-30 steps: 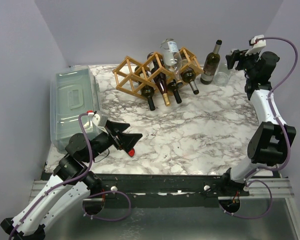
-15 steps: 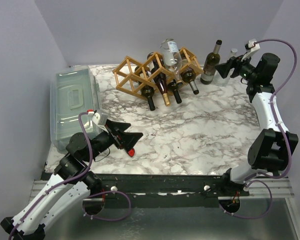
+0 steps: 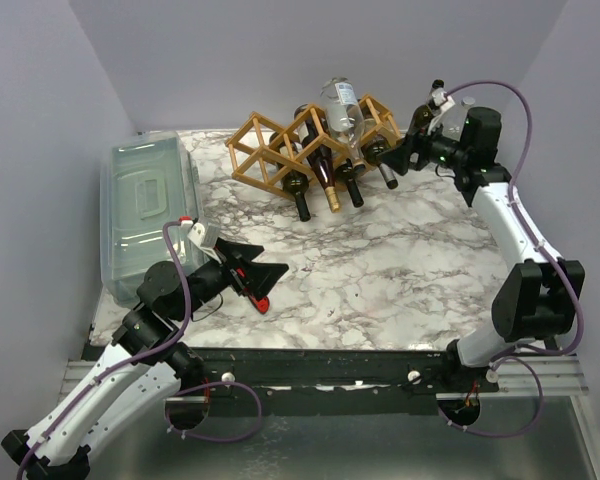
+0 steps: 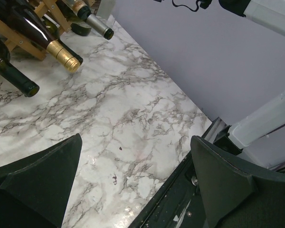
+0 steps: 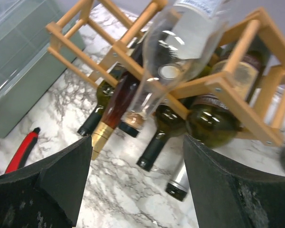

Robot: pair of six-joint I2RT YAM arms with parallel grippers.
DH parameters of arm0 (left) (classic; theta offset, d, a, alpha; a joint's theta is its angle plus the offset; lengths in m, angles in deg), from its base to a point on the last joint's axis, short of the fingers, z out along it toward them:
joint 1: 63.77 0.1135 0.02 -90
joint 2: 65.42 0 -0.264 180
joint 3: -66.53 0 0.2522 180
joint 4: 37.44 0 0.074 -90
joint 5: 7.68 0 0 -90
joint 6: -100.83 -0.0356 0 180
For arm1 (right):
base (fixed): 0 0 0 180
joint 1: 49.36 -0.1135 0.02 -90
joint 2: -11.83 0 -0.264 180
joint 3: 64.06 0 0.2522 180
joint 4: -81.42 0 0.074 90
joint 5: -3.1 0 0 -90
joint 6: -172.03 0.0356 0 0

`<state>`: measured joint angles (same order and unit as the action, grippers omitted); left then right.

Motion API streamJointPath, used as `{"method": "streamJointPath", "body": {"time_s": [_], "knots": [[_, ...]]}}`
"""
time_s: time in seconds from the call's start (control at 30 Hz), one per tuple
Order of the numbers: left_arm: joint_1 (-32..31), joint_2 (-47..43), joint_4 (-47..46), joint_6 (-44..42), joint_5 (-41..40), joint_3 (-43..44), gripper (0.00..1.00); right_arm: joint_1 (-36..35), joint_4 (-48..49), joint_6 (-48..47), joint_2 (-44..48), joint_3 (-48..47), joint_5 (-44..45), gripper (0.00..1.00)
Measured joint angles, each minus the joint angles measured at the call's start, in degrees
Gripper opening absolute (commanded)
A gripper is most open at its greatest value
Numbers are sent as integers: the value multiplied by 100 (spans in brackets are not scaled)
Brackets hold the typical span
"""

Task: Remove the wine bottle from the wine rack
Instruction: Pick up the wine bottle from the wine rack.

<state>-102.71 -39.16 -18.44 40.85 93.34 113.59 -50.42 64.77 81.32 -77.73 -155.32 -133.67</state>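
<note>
The rack stands at the back centre of the worktop, loaded. A clear bottle lies in an upper cell. The dark bottles lie in the lower cells, necks pointing towards the near edge. The right pincer is just beside the rack's right end, jaws apart, gripping nothing. The left pincer is high over the near left worktop, jaws wide apart and empty, near a red-handled tool. A lidded bin sits at the left.

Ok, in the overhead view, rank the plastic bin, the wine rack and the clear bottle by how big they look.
1-2. plastic bin and wine rack: look alike; the rack sits farther back, so unranked.
3. clear bottle: clearly smallest.
</note>
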Motion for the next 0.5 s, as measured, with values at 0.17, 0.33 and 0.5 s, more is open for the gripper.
{"method": "streamJointPath", "body": {"time_s": [0.17, 0.33, 0.5], "knots": [[0, -4, 0, 15, 0, 0, 99, -490, -125, -90, -17, -28, 190, 80], [0, -61, 0, 48, -2, 0, 99, -726, -162, -138, -155, -188, 581, 81], [0, -98, -7, 83, -2, -31, 99, -881, -149, -151, -256, -205, 994, 82]]}}
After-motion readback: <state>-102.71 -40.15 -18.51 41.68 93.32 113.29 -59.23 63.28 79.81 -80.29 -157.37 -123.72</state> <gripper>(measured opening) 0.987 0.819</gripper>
